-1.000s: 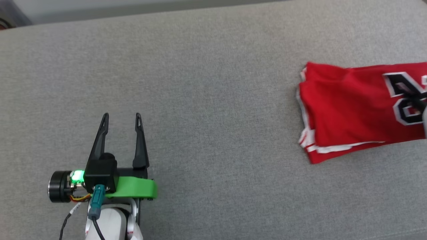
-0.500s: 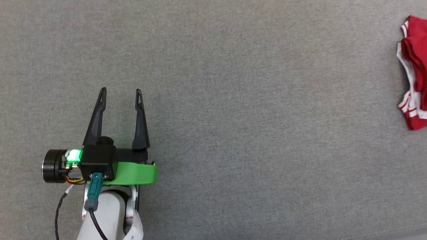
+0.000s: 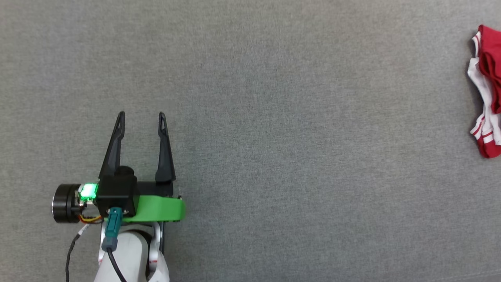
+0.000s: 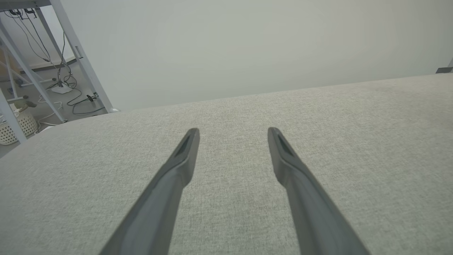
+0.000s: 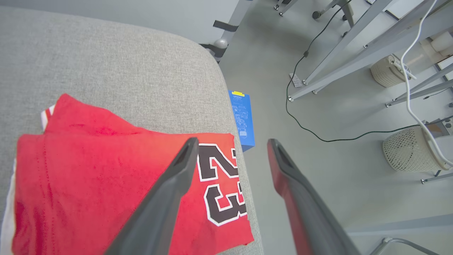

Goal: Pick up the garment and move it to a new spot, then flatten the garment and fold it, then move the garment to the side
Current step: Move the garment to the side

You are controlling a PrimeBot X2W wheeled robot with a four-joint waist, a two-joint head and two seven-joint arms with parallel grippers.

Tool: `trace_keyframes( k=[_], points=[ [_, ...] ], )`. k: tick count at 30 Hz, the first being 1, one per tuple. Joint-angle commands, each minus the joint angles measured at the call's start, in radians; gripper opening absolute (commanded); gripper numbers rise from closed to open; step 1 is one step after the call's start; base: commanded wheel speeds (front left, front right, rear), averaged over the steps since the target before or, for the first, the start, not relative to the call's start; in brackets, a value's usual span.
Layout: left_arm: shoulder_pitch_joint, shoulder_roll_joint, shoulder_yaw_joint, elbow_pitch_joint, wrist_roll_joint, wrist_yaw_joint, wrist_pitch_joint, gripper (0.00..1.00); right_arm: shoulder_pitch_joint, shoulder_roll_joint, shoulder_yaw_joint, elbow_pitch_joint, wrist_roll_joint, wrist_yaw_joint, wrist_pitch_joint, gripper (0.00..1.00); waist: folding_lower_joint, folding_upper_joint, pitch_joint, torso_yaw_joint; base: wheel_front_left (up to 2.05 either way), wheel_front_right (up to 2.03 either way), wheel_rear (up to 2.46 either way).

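The garment (image 5: 88, 177), a red jersey with a black "23" outlined in white, lies folded at the right end of the grey cushion (image 5: 106, 63), close to its edge. In the head view just its red-and-white hem (image 3: 486, 98) shows at the far right. My right gripper (image 5: 231, 143) hangs above the garment's numbered end and the cushion's edge, open, with nothing between its fingers. My left gripper (image 3: 141, 115) hovers over bare cushion at the lower left of the head view, open and holding nothing; its fingers (image 4: 184, 156) spread wide in the left wrist view.
Beyond the cushion's right edge is grey floor with a blue box (image 5: 242, 120), a black cable (image 5: 318, 134), metal frame legs (image 5: 339, 53) and white mesh baskets (image 5: 410, 150). More frame legs and cables (image 4: 53, 71) stand past the cushion's left end.
My right gripper drew the garment to the picture's right edge. My right gripper, earlier on the garment's numbers, has opened and let go of it. The left gripper stays open.
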Motion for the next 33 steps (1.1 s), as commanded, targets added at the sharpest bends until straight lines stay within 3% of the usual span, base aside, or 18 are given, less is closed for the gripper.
trace_keyframes(
  k=[1, 5, 12, 18, 24, 33],
  points=[
    [0.022, -0.004, 0.000, 0.005, -0.010, 0.007, -0.006, 1.00, -0.004, 0.006, -0.012, -0.017, -0.010, -0.001, -0.044, 1.00, -0.0001, 0.0000, -0.072, 0.012, 0.00, 0.00, 0.00],
    [0.068, -0.006, 0.006, 0.012, -0.019, 0.014, -0.006, 1.00, 0.029, 0.045, -0.052, -0.085, -0.036, -0.001, -0.200, 1.00, -0.0001, 0.0000, -0.140, 0.025, 0.00, 0.00, 0.00],
    [0.130, -0.006, 0.022, 0.017, -0.031, 0.018, -0.006, 1.00, 0.139, 0.188, -0.177, -0.263, -0.134, -0.001, -0.402, 1.00, -0.0001, 0.0000, -0.231, 0.058, 0.00, 0.00, 0.00],
    [0.153, -0.011, 0.024, 0.027, -0.036, 0.014, -0.006, 1.00, 0.283, 0.365, -0.264, -0.476, -0.198, -0.001, -0.447, 1.00, -0.0001, 0.0000, -0.289, 0.099, 0.00, 0.00, 0.00],
    [0.180, -0.015, 0.022, 0.046, -0.039, 0.008, -0.006, 1.00, 0.466, 0.526, -0.257, -0.612, -0.227, -0.001, -0.454, 1.00, -0.0001, 0.0000, -0.342, 0.137, 0.00, 0.00, 0.00],
    [0.210, -0.022, 0.026, 0.059, -0.047, 0.000, -0.006, 1.00, 0.685, 0.647, -0.195, -0.642, -0.204, -0.001, -0.456, 1.00, -0.0001, 0.0000, -0.378, 0.156, 0.00, 0.00, 0.00]
  ],
)
